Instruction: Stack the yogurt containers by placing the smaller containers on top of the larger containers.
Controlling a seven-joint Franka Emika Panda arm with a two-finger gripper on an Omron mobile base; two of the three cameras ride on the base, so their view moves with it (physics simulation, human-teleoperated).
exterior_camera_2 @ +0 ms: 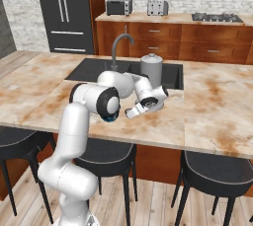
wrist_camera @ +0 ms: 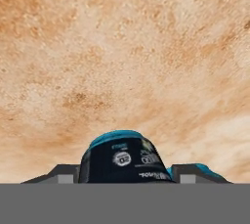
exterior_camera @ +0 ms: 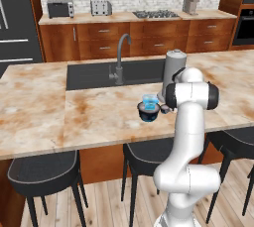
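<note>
On the dark navy tub [wrist_camera: 124, 162] in your hand view you can make out white label marks, one a round badge that seems to read "02"; the other print on it is too blurred to read.

I work in a home kitchen: marble island counter [exterior_camera: 39, 107] with sink [exterior_camera: 94, 75] and faucet [exterior_camera: 120, 57], stove [exterior_camera: 155, 14], toaster [exterior_camera: 100, 7], refrigerator [exterior_camera_2: 64, 13], bar stools [exterior_camera: 44, 171].
</note>
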